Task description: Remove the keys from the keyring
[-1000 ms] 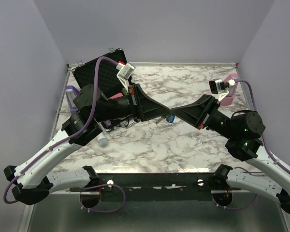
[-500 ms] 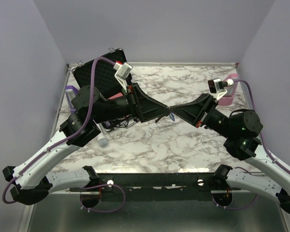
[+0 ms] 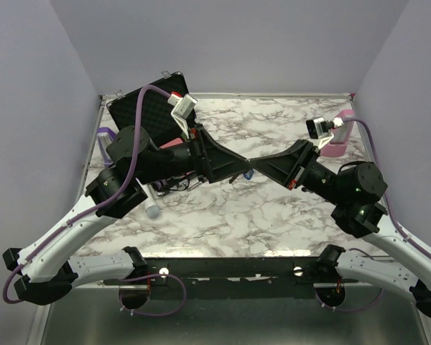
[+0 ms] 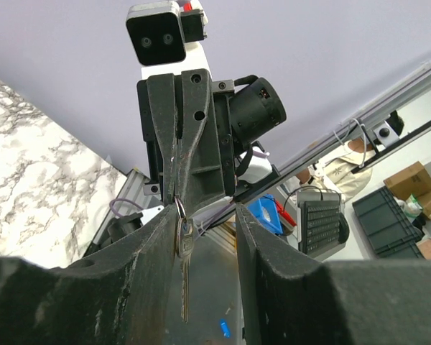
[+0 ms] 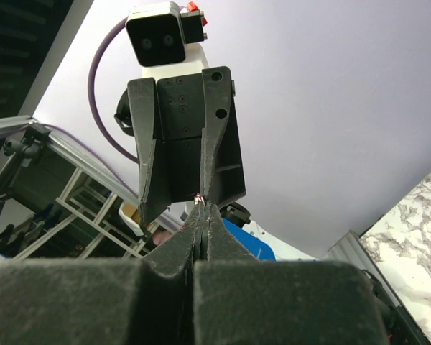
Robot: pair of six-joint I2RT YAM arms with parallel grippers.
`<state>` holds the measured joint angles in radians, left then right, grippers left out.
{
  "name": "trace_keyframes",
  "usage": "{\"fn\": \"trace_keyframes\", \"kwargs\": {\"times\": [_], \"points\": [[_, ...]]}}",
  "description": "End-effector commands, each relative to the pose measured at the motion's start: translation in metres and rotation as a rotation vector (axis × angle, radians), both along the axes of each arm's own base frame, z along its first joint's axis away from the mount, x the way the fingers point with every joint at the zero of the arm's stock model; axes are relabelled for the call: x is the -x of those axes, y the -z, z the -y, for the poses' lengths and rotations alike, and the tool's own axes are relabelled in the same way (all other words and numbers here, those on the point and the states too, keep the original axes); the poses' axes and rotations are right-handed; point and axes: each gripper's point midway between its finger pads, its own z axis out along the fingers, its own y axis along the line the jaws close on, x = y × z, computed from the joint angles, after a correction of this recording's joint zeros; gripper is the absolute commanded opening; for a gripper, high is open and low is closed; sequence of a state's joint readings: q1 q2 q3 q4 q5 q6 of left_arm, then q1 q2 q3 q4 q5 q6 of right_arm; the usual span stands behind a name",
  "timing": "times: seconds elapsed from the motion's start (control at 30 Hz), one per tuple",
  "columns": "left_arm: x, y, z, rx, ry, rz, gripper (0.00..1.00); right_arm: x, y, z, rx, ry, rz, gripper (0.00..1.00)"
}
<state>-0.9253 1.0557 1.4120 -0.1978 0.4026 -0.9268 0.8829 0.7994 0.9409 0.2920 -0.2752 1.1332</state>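
Above the middle of the white-and-grey marble table (image 3: pixel 223 215) the two arms meet tip to tip. The right gripper (image 4: pixel 176 192) is pinched tight on the thin metal keyring (image 4: pixel 179 210) — from it the small silver key (image 4: pixel 184 280) hangs straight down. The left gripper (image 4: pixel 203 237) stands parted and holds nothing, its dark fingers (image 4: pixel 266 273) on either side of the key — which hangs close by one of them, though I cannot tell whether they touch.

Marble table (image 3: pixel 223 215): black case (image 3: pixel 133 111) far-left, pink object (image 3: pixel 337 148) far-right.
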Motion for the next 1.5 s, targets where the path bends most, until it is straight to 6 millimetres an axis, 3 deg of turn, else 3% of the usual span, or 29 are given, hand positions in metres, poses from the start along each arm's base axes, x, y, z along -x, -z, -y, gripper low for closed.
{"fn": "trace_keyframes", "kwargs": {"times": [0.0,0.4,0.7,1.07,1.47], "points": [[-0.039,0.036,0.002,-0.122,-0.16,-0.024,0.47,0.033,-0.016,0.003,-0.022,-0.128,0.078,0.01],[-0.043,0.047,-0.01,-0.214,-0.188,0.033,0.64,0.04,-0.017,0.003,0.004,-0.153,0.096,0.01],[-0.035,0.036,-0.021,-0.199,-0.181,0.083,0.69,0.044,-0.017,0.001,0.028,-0.175,0.124,0.01],[-0.003,0.022,-0.037,-0.171,-0.079,0.203,0.66,0.086,-0.021,0.002,0.04,-0.386,0.327,0.01],[0.033,0.006,-0.055,-0.098,0.031,0.306,0.65,0.108,-0.009,-0.001,0.048,-0.572,0.438,0.01]]}}
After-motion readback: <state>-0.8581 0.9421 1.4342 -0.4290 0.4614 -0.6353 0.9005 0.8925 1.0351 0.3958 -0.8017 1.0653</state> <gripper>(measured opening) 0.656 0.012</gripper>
